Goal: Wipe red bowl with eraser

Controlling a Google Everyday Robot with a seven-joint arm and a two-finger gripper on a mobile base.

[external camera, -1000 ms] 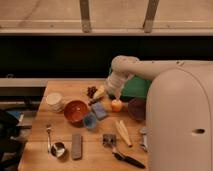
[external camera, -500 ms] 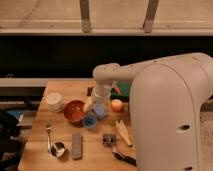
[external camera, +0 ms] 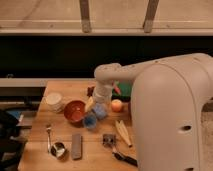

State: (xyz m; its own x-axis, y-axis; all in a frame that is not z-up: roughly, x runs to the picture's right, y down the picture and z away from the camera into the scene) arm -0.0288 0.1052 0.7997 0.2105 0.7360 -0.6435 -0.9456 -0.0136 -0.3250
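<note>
**A:** Camera view, entry one: what has changed?

**B:** The arm, large and pale grey, has swung leftward across the wooden table [external camera: 95,150] over the last second. The gripper [external camera: 97,102] was above the small orange ball [external camera: 116,105]. It now hangs just right of the red bowl [external camera: 75,111], a round orange-red dish with a brownish inside, and over the squarish blue pad [external camera: 100,111]. Whether it is open or closed, I cannot tell.

**A:** Entry two: the task's things?

**B:** The red bowl sits left of centre on the table, upright and unmoved. The eraser [external camera: 76,146], a flat, narrow grey-brown block, lies near the front edge, in front of the bowl. It is well apart from the gripper and also unmoved.

**A:** What does that mean for the task?

**B:** My judgement is that the eraser has not been collected, so wiping has not begun. The sweep brought the gripper to the bowl, not to the tool, so it probably has to come forward to the eraser first.

**A:** Neighbours?

**B:** A small blue cup [external camera: 90,121] stands just beside the bowl's front right. A white cup [external camera: 54,100] is to its back left, and a black-handled brush [external camera: 125,157] lies at the front right.

**A:** Entry three: brands, labels, writing?

**B:** None legible on any item.
</note>
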